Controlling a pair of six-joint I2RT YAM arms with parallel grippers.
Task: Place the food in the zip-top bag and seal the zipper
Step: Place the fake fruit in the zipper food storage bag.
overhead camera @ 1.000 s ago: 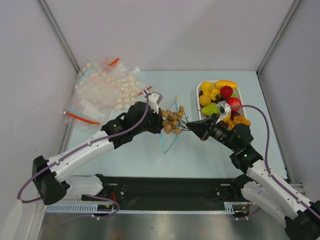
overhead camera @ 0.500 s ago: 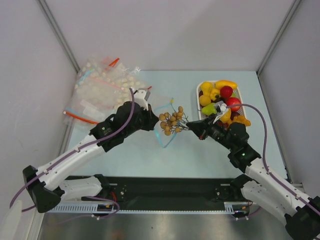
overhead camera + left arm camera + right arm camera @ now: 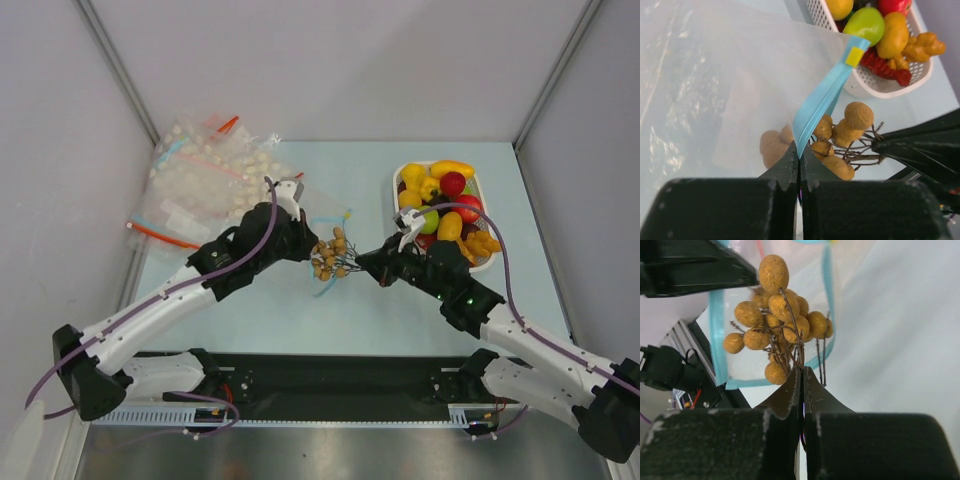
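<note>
From the top view, you had the left fingers (image 3: 307, 242) pinched together on the zipper (image 3: 328, 216) of the zip-top bag (image 3: 318, 278). This was near the middle of the tabletop (image 3: 260, 310). The right fingers (image 3: 363, 262) were clamped on the stems of a cluster of small brown fruits (image 3: 330, 256). The cluster's long axis ran across the tabletop, with the stems toward the right edge and the fruits toward the left. The rest of the food sat in the white tray (image 3: 397, 178) by the far right corner, and a heap of other bags (image 3: 205, 180) lay by the far left corner.

From the left wrist view, the blue strip rose out of your closed fingers and slanted up toward the tray. The clear film sagged beside it, with some of the fruits showing behind the film. The bag looked light, limp and slick to me. The strip was likely its only firm handle, so your hold was well chosen.

From the right wrist view, the fingers met on the thin wiry stems, and the fruits hung in front of the mouth framed by the strip. I judged the cluster light but knobbly, and its twigs could catch on the strip.
</note>
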